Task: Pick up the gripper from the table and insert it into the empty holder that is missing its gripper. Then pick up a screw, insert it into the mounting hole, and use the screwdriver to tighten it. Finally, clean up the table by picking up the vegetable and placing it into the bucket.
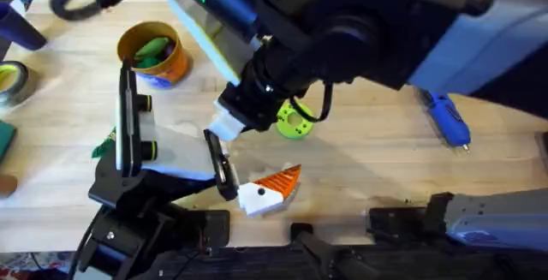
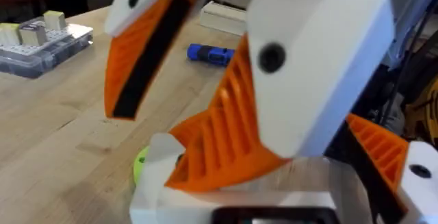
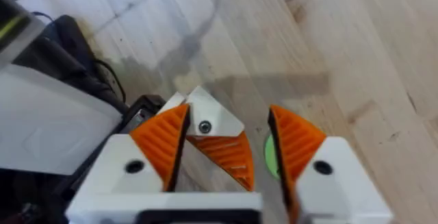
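Left arm stands at table's [image 1: 377,156] left-front; bucket [image 1: 154,53] behind it already holds sth green. Right gripper [image 3: 229,142] hovers wide open straddling a finger of the left gripper [image 1: 272,188], gripping nothing. Left gripper [image 2: 198,94] open, empty.
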### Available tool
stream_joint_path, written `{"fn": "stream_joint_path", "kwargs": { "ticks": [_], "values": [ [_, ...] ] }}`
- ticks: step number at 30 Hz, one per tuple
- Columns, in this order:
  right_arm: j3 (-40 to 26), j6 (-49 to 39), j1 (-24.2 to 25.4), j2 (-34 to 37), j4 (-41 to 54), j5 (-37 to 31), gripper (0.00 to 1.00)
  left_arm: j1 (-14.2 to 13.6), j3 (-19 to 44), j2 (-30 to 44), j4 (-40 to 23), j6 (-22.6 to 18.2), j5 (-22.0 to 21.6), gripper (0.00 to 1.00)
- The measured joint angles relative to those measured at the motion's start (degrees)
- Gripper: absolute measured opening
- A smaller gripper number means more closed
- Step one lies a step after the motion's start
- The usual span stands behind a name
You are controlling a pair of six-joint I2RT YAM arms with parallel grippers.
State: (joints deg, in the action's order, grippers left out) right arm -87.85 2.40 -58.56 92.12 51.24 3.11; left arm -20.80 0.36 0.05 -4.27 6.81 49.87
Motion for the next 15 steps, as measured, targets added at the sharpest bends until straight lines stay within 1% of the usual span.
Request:
{"fn": "stream_joint_path", "kwargs": {
  "ticks": [3,4,6,15],
  "values": [
    [0.0,-0.2,0.7,-0.5,0.2,-1.3,0.926,0.0,0.0,0.0,0.0,0.0,-0.1,0.986],
    [0.0,-0.3,0.9,-0.8,0.2,-1.4,0.978,0.0,0.0,0.0,0.0,-0.1,0.0,0.986],
    [0.0,-0.3,0.9,-1.5,0.2,-1.3,0.994,0.0,0.0,0.0,0.0,-0.3,0.0,0.986],
    [0.0,-0.3,1.6,-6.9,0.4,-0.7,0.996,0.0,0.0,0.0,0.0,-0.4,0.0,0.986]
  ]
}}
